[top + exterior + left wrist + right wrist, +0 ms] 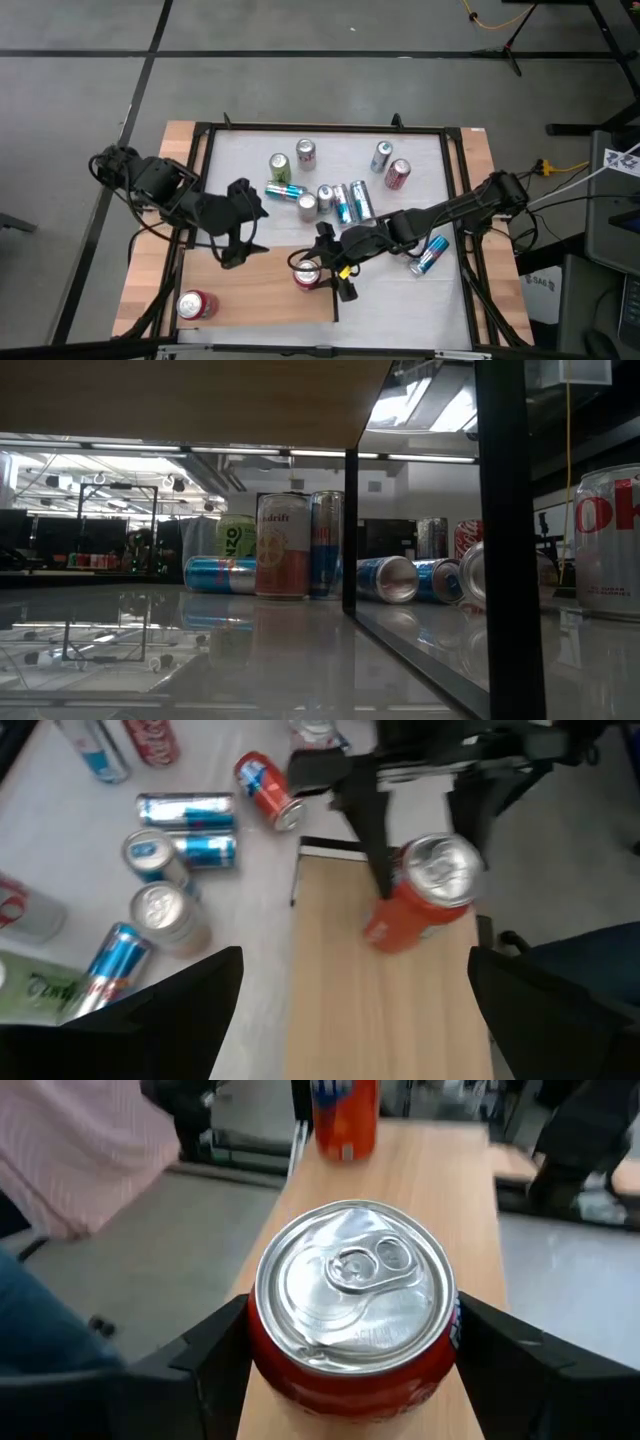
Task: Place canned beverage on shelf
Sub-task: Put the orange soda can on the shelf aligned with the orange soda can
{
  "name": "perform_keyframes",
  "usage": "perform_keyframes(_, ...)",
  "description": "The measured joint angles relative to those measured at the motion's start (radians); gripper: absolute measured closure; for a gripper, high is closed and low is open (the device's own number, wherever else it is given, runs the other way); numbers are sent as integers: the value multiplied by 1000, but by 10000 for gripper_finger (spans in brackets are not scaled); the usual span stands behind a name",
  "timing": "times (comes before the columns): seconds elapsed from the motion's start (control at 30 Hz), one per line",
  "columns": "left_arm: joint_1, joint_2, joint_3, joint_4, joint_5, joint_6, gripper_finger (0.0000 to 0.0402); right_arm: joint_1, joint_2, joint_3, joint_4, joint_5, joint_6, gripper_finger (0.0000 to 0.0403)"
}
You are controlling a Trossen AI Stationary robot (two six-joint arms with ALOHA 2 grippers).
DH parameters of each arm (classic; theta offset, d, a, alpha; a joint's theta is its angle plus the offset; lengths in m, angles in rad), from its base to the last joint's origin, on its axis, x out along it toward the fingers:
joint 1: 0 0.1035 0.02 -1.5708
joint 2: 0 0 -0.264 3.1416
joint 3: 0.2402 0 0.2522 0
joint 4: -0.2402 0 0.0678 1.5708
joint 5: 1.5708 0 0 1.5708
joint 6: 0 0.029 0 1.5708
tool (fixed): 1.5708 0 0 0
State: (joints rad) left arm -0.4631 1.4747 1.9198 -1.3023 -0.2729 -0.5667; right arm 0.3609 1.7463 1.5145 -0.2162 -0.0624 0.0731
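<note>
a: what's the can like?
b: red can (352, 1320), silver dented top, upright on the light wood shelf (270, 290) near its dark edge strip.
a: grippers?
b: right gripper (322, 272) clasps the can; left gripper (243, 222) gapes wide above the shelf, holding nothing.

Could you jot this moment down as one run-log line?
right end effector: around upright red can on shelf | left end effector: open, above shelf | second red can: already there

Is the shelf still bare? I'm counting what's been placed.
No: in the high view a red can already stands on the shelf near its left corner, and the right pincer holds another can upright there.
</note>
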Motion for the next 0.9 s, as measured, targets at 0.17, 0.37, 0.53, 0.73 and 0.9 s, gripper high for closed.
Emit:
perform_keyframes(0.17,-31,24,0,19,-15,1,24,-1,4,0,-20,-9,-1,127)
perform_keyframes(0.37,-52,54,0,44,-22,2,24,-1,6,0,-17,-8,-1,120)
perform_keyframes(0.53,-53,77,0,58,-31,5,24,-1,7,0,-18,-8,0,88)
perform_keyframes(0.73,-53,101,0,146,-24,63,24,-1,7,0,-21,-9,1,56)
perform_keyframes(0.9,-52,113,0,233,-23,108,24,-1,7,0,-21,-9,1,41)
